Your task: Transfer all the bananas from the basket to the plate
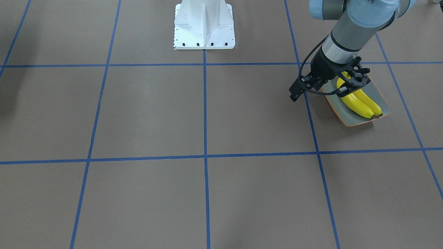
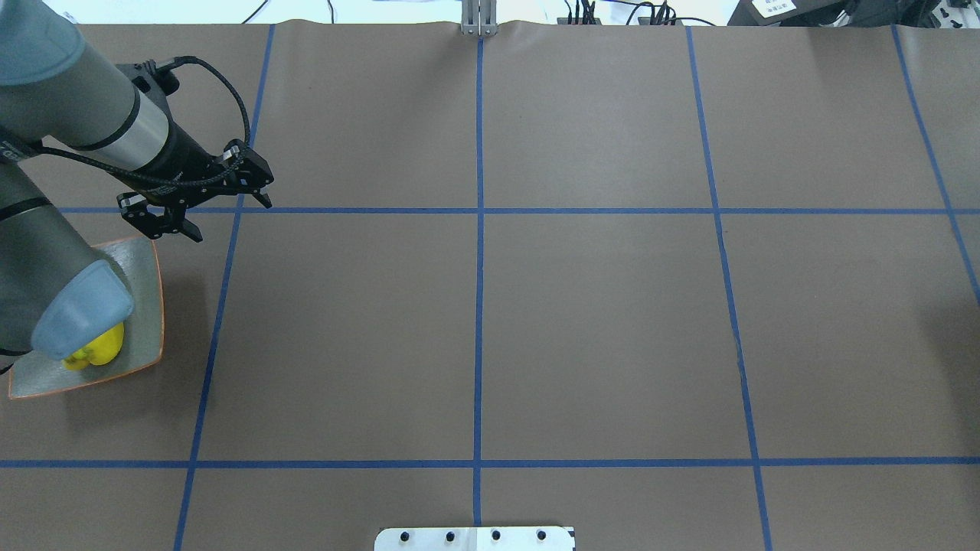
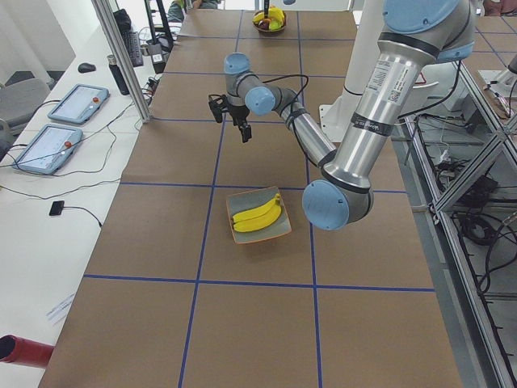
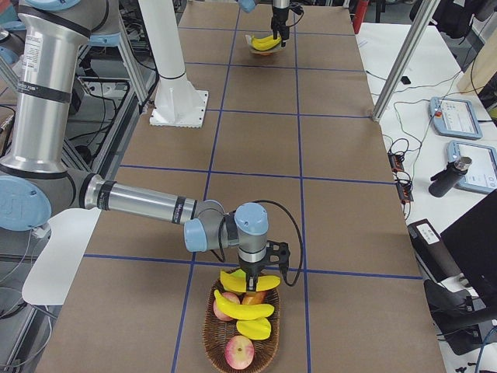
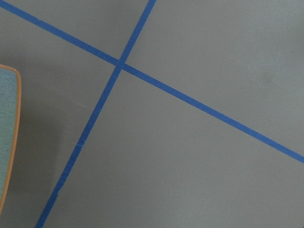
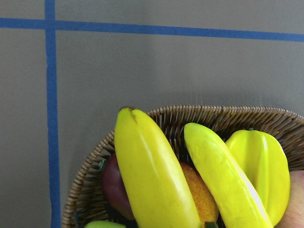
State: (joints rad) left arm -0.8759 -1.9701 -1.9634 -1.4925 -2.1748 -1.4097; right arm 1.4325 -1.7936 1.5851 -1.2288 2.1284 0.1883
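Two bananas (image 1: 360,103) lie side by side on the grey-green plate (image 1: 383,103), which shows by the near arm in the left side view (image 3: 280,233). My left gripper (image 1: 318,94) hangs open and empty just past the plate's edge (image 2: 157,291), fingers spread wide (image 2: 228,218). At the table's other end a wicker basket (image 4: 211,342) holds two more bananas (image 6: 152,175) among other fruit. My right gripper (image 4: 256,273) sits low over that basket. Its fingers are out of sight in the right wrist view, so I cannot tell its state.
The basket (image 6: 228,114) also holds a ridged yellow fruit (image 6: 263,166), a dark red apple (image 6: 114,183) and an orange fruit (image 6: 197,190). The white robot base (image 1: 204,27) stands at the table's middle edge. Blue tape lines grid the brown table.
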